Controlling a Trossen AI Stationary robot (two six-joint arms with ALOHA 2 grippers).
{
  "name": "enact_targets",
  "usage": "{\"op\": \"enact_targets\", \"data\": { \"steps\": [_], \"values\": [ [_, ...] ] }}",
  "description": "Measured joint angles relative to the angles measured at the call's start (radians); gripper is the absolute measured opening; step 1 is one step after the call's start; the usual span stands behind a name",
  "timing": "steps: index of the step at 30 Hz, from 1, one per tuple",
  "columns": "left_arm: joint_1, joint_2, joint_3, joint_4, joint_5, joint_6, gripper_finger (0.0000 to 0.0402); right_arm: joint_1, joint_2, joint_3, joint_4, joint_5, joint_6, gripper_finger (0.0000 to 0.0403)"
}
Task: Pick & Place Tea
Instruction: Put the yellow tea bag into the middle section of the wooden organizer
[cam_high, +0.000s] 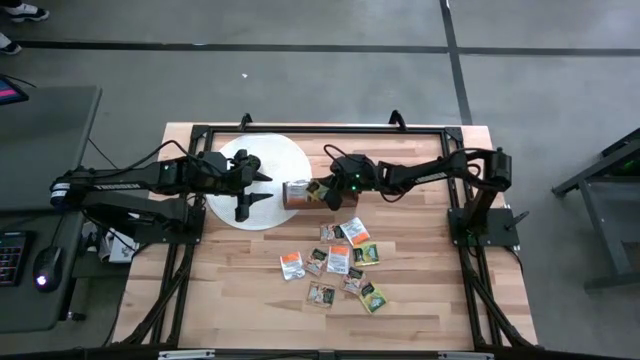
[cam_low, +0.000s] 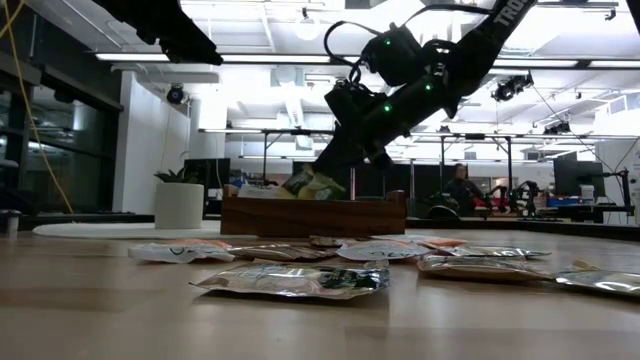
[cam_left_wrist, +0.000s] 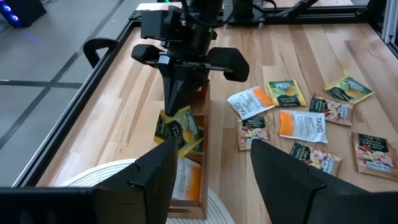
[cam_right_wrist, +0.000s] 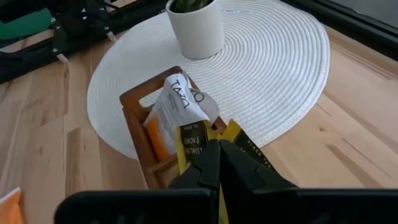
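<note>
A wooden table (cam_high: 420, 300) in an open workshop: the right end effector (cam_left_wrist: 177, 102) pinches a green-yellow sachet (cam_left_wrist: 176, 127) over the box (cam_high: 297, 194), ready to drop. More tea (cam_high: 340, 260) lies nearer. Left end effector (cam_high: 243, 186) waits, spread wide.

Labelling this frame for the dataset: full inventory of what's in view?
Held tea sachet: one, green-and-yellow, pinched in the right jaws above the wooden box.
Sachets in the box: at least two, one white, one orange, standing in a compartment.
Loose sachets: about ten, orange-and-white, green-and-yellow and brownish, spread on the table below the box in the high view.
Wooden box: one, brown, partly on the mat's edge.
Round mat: one, white, woven.
Pot: one, white with a plant, on the mat.
Table: one, light wood.
Right gripper: shut on the held sachet.
Left gripper: open, over the mat.
</note>
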Motion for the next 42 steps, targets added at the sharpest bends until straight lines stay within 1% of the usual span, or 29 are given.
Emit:
{"op": "enact_targets", "data": {
  "steps": [7,10,15,19,26,29,35,38,42],
  "values": [
    [0.0,0.0,0.0,0.0,0.0,0.0,0.0202,0.0,0.0,0.0,-0.001,-0.018,0.009,0.0029],
    [0.0,0.0,0.0,0.0,0.0,-0.004,0.0202,-0.003,0.0,0.0,-0.001,-0.023,-0.008,0.0052],
    [0.0,0.0,0.0,0.0,-0.001,-0.006,0.0202,-0.028,0.0,0.0,-0.001,-0.081,-0.008,0.0096],
    [0.0,0.0,0.0,0.0,-0.001,-0.006,0.0202,-0.06,-0.017,0.0,-0.008,-0.154,-0.024,0.0126],
    [0.0,0.0,0.0,-0.001,-0.003,0.001,0.0202,-0.113,-0.085,0.009,-0.053,-0.346,-0.126,0.0155],
    [0.0,0.0,0.0,-0.001,-0.003,0.001,0.0202,-0.126,-0.09,0.064,-0.162,-0.387,-0.183,0.0164],
    [0.0,0.0,0.0,-0.001,-0.008,0.001,0.0202,-0.139,-0.082,0.247,-0.419,-0.382,-0.325,0.0174],
    [0.0,0.0,0.0,0.0,-0.008,0.001,0.0202,-0.156,-0.052,0.345,-0.552,-0.392,-0.378,0.0174],
    [0.0,0.0,0.0,-0.001,-0.009,0.001,0.0202,-0.167,0.028,0.498,-0.771,-0.424,-0.458,0.0174]
  ]
}}
